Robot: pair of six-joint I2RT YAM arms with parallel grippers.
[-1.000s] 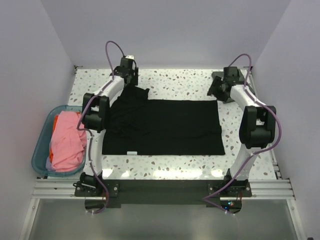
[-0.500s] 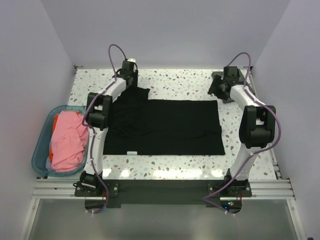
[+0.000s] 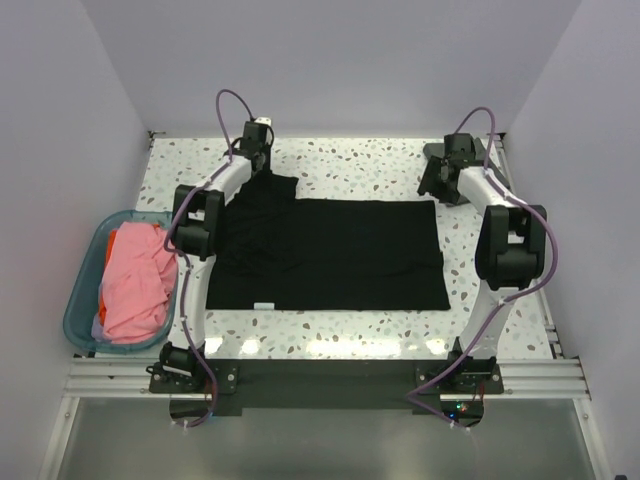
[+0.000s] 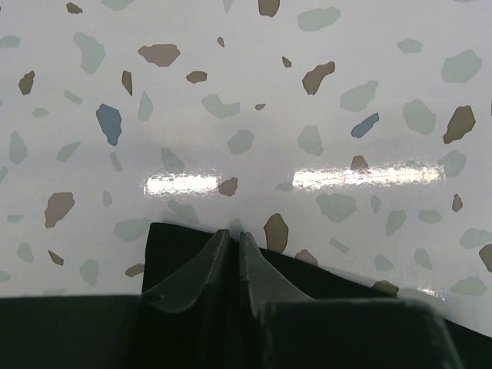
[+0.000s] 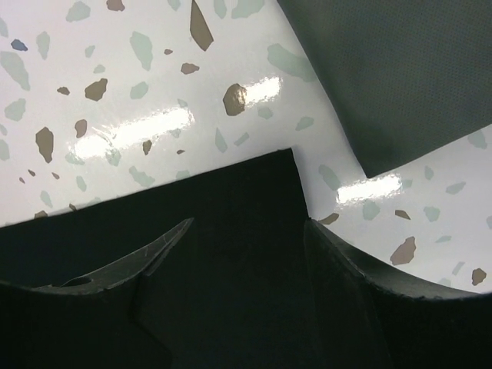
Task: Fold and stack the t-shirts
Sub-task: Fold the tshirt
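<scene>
A large black t-shirt lies spread flat on the table, its small white neck label at the near edge. My left gripper is at the shirt's far left corner, and in the left wrist view it is shut on the black cloth edge. My right gripper stands open over the far right corner; its fingertips straddle the black cloth. A dark grey-green t-shirt lies just beyond that corner. Pink and orange-red t-shirts are in the tub.
A translucent teal tub stands at the table's left side. The speckled white table is walled in at the back and on both sides. Both arms stretch along the shirt's left and right edges.
The left gripper's jaws have closed on the shirt's far left corner after the arm came down slightly. The right arm has barely moved and stays open.
</scene>
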